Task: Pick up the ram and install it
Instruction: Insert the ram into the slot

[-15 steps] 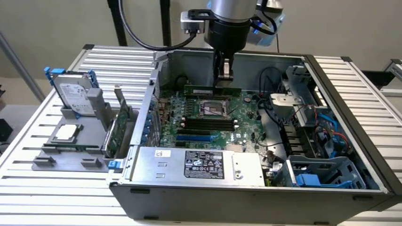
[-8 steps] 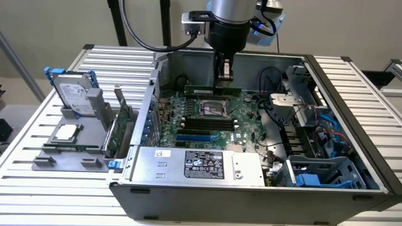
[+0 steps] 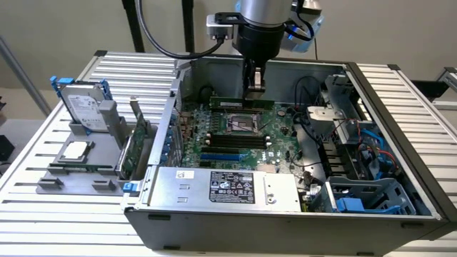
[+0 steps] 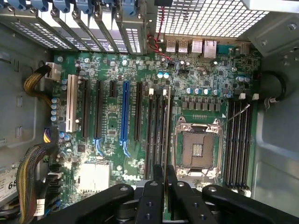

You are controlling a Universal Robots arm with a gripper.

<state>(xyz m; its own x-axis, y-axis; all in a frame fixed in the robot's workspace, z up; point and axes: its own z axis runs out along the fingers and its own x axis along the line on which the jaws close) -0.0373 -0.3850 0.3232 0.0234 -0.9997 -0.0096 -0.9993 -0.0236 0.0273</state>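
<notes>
Between the clenched fingers of the black gripper (image 3: 256,94), the long, thin green circuit-board ram (image 3: 232,101) hangs over the green motherboard (image 3: 283,126) and its black memory slots (image 3: 232,139) below: picked up, apparently not yet seated.

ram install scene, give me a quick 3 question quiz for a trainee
1. True or false: the gripper is shut on the ram.
2. Where is the hard drive? A) in the gripper B) outside the case, at the exterior view's left C) inside the case
3. What colour are the hard drive's rails?

Key: 1 true; 2 B; 3 blue
</notes>
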